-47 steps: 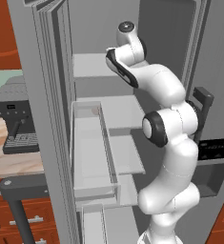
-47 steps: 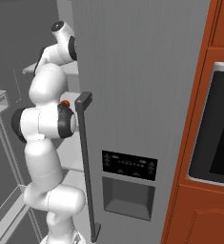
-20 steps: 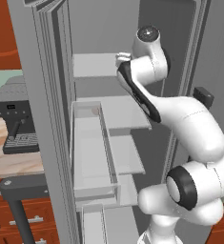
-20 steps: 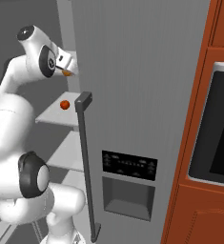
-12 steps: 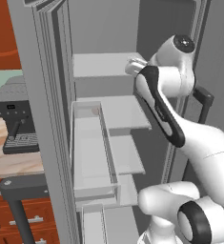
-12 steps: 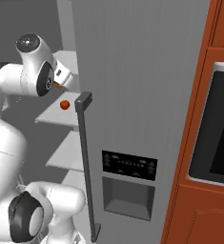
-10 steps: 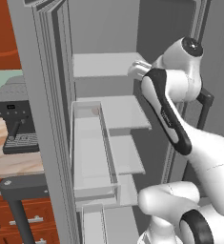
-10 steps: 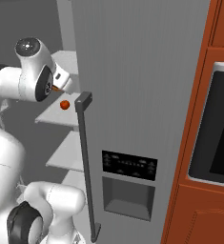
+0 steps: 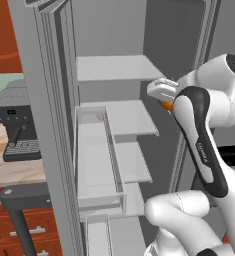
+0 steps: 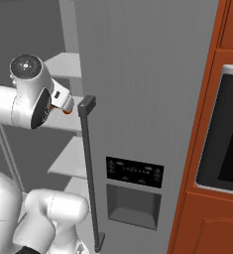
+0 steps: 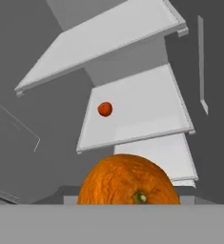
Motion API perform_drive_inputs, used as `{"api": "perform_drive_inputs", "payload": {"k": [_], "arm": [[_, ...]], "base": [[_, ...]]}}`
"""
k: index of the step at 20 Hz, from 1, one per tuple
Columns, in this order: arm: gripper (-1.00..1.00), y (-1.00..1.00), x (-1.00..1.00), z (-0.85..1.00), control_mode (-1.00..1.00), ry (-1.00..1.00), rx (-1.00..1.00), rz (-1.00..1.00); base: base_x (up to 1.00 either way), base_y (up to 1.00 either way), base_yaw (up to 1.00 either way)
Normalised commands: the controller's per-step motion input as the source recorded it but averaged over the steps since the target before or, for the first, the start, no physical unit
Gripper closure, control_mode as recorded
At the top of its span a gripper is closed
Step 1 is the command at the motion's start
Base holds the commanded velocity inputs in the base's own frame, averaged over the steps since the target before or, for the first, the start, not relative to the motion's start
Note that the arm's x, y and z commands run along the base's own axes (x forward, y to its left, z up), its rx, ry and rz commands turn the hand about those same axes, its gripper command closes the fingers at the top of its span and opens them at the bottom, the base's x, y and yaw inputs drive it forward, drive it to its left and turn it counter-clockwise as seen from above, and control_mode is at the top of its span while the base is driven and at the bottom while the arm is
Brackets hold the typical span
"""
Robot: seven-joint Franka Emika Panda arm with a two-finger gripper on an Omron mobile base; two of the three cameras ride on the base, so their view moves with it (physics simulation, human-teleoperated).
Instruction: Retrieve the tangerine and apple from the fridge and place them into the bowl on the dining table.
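The gripper (image 9: 165,100), jaws closed on the tangerine (image 11: 128,180), hangs just outside the open fridge (image 10: 143,74). The apple (image 11: 105,109) lies on a fridge shelf (image 11: 137,109). Step in hand: carrying the tangerine out. Next, I judge, comes taking it to the bowl.

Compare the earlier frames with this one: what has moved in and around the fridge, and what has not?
The arm has swung rightward out of the fridge, carrying the tangerine in its shut hand toward the closed door's edge. The grip held throughout. The apple stays on its white shelf; the open door, shelves and coffee machine are unchanged.
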Motion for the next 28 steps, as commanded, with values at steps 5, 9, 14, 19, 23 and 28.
{"api": "perform_drive_inputs", "payload": {"k": [5, 9, 14, 19, 23, 28], "arm": [[1.00, -0.04, -0.13, 0.00, 1.00, 0.00, 0.00, 0.04], [1.00, 0.00, 0.00, 0.00, 1.00, 0.00, 0.00, 0.00], [1.00, 0.00, 0.00, 0.00, 1.00, 0.00, 0.00, 0.00], [1.00, 0.00, 0.00, 0.00, 1.00, 0.00, 0.00, 0.00], [1.00, 0.00, 0.00, 0.00, 1.00, 0.00, 0.00, 0.00], [1.00, 0.00, 0.00, 0.00, 1.00, 0.00, 0.00, 0.00]], "base": [[-0.62, -0.09, 0.12], [-0.94, -0.01, 0.05], [-0.87, -0.02, 0.00], [-0.84, -0.05, -0.06], [-0.81, -0.16, -0.03], [-0.78, -0.33, 0.03]]}}
